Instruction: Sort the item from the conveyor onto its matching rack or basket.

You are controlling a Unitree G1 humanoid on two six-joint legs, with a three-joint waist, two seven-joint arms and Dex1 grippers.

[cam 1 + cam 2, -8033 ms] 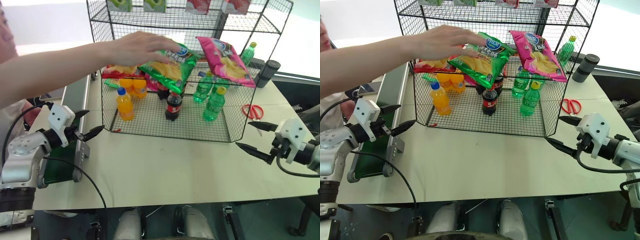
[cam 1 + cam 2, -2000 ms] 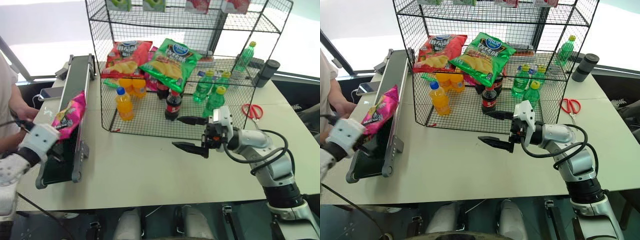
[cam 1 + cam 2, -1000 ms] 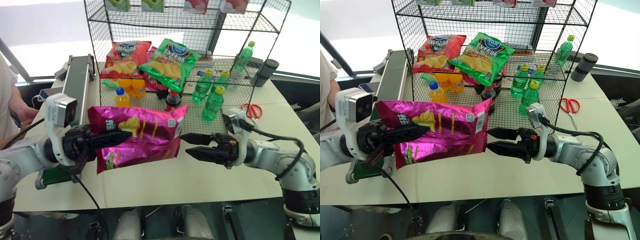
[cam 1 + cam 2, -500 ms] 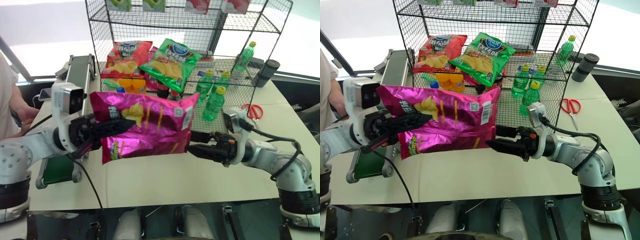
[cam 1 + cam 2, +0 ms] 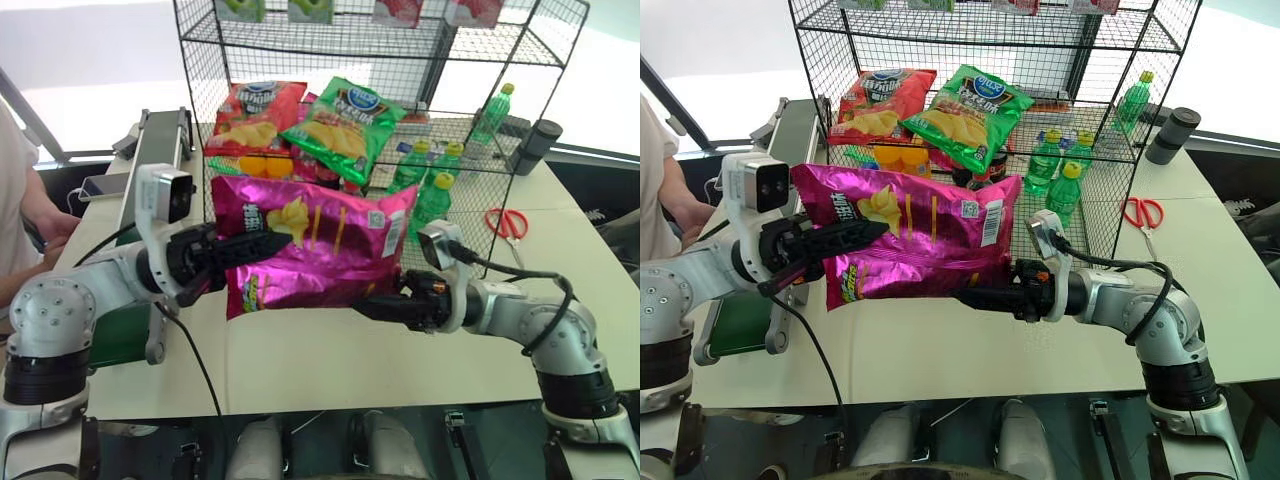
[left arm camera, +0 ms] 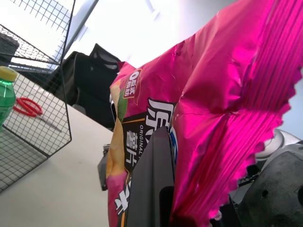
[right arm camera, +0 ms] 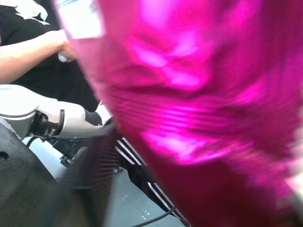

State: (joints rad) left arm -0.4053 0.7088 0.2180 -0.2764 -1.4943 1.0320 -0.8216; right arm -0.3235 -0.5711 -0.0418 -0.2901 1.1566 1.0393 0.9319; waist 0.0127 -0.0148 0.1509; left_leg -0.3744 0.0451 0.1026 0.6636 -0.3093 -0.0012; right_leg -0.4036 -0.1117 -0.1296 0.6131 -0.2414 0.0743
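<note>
Blocking rack front, pink bag, scissors nearby

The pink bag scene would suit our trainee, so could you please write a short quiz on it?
1. True or false: the pink bag lies on the conveyor.
2. Which end effector grips the bag's end nearest the conveyor? A) left B) right
3. Fill in: the red bag and green bag lie on the ____.

Key: 1 false, it is held in the air over the table; 2 A, the left end effector; 3 rack.
</note>
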